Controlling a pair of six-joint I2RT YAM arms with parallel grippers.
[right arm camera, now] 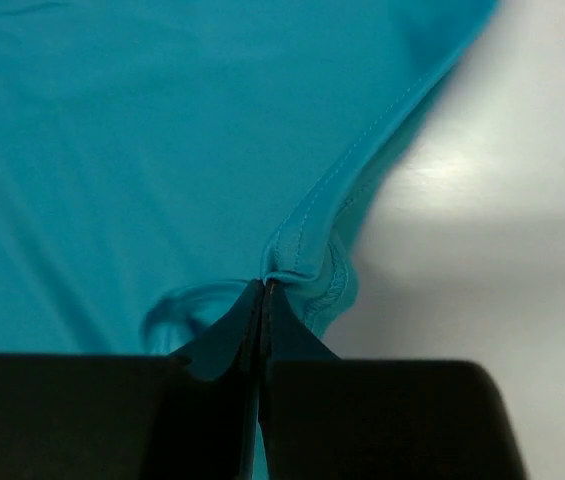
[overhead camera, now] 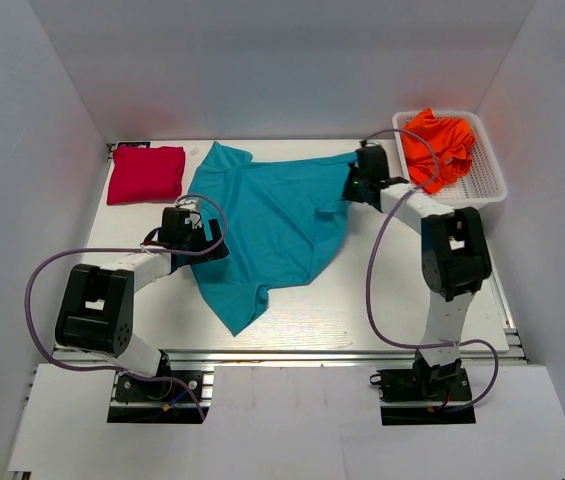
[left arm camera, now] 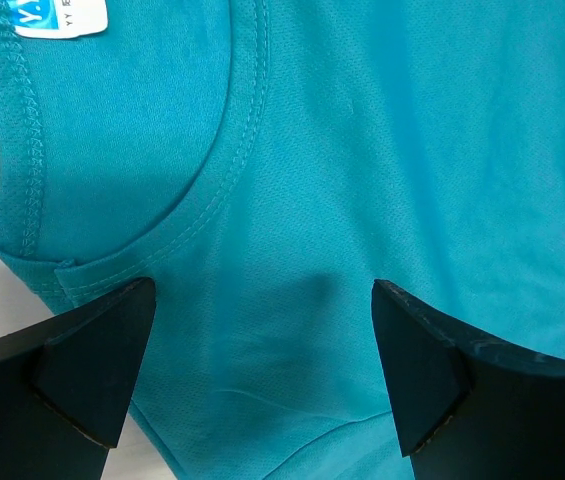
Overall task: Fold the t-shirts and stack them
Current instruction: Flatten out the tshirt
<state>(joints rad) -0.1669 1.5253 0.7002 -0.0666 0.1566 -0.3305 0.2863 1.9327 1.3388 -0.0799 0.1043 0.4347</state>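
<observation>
There are three t-shirts, two arms and one basket. A teal short-sleeved cotton t-shirt [overhead camera: 272, 220] lies spread across the middle of the white worktop [overhead camera: 362, 310], rumpled, with one corner trailing towards the near edge and another reaching to the far right. A crimson red cotton t-shirt [overhead camera: 146, 174] sits folded into a neat rectangle at the far left corner, just beside the teal one but apart from it. A bright orange cotton t-shirt [overhead camera: 440, 145] lies crumpled in a white plastic mesh basket [overhead camera: 489, 170] at the far right corner.

The left hand [left arm camera: 262, 340] is at the teal shirt's left edge, its two black fingers spread apart above the fabric just below the ribbed round neckline [left arm camera: 202, 200]. A small blue-and-white label [left arm camera: 62, 15] shows inside the collar at the top of the left wrist view.

The right hand [right arm camera: 264, 285] is at the far right part of the shirt. Its fingers are pressed together and pinch the stitched hem, which bunches into a small fold at the tips. Bare worktop shows to the right of that hem.
</observation>
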